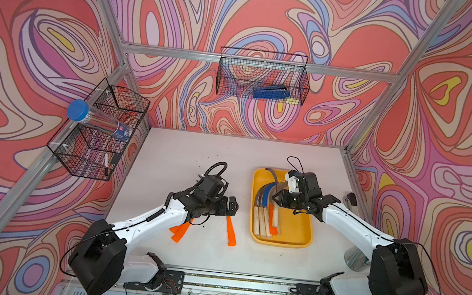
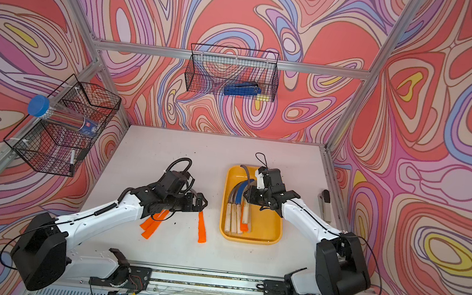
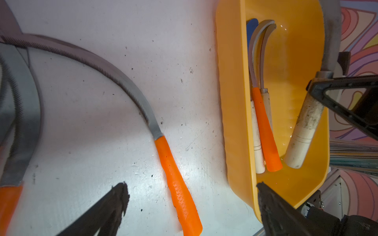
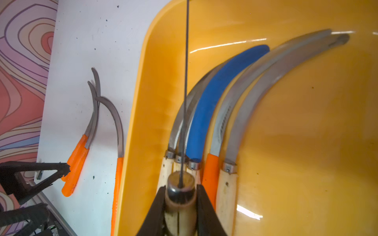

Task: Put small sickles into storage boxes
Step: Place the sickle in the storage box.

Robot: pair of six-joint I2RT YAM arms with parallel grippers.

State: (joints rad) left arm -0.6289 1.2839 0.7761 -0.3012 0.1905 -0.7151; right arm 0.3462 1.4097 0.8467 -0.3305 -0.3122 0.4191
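Observation:
The yellow storage box [image 1: 295,227] [image 2: 268,227] holds several small sickles [image 1: 262,221] side by side, most with pale wooden handles, one with a blue blade [image 4: 206,114]. My right gripper [image 1: 275,199] [image 4: 181,190] is shut on the wooden handle [image 4: 181,212] [image 3: 306,126] of another sickle, held over that row. An orange-handled sickle [image 1: 231,231] [image 3: 178,183] lies on the table just left of the box. My left gripper [image 1: 232,207] [image 3: 191,189] hangs open above its handle. Two more orange-handled sickles [image 1: 179,232] [image 4: 75,163] lie crossed, partly under my left arm.
A black wire basket [image 1: 262,75] on the back wall holds a blue tool [image 1: 271,93]. Another basket [image 1: 99,138] on the left wall carries a clear tube with a blue cap [image 1: 95,121]. A grey object [image 1: 351,200] lies at the table's right edge.

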